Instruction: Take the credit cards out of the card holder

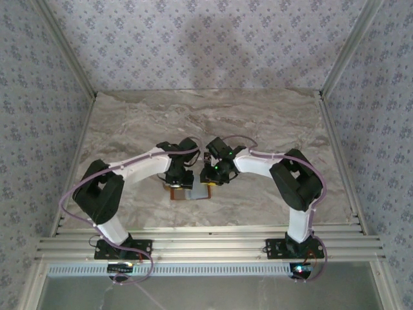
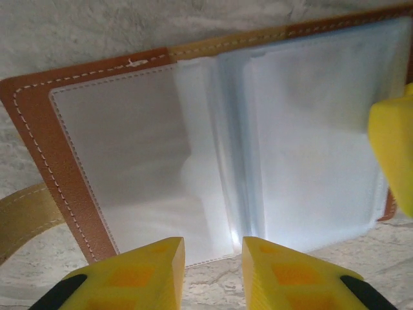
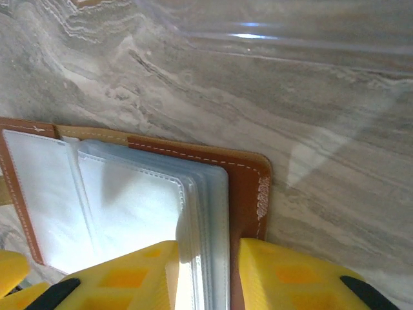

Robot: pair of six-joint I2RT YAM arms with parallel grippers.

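Observation:
The card holder lies open on the marble table, orange-brown leather framing pale, see-through sleeves. No cards show in the sleeves; they look empty. My left gripper hovers at the holder's near edge, its yellow fingers open with bare table and the sleeve edge in the gap. My right gripper is open astride the right edge of the sleeve stack, one finger on the sleeves, the other on the leather cover. One of its fingers pokes in at the right of the left wrist view.
A clear plastic sheet lies on the table beyond the holder. A tan strap sticks out from the holder's left side. Patterned walls close in the table on three sides, with aluminium rails along the near edge.

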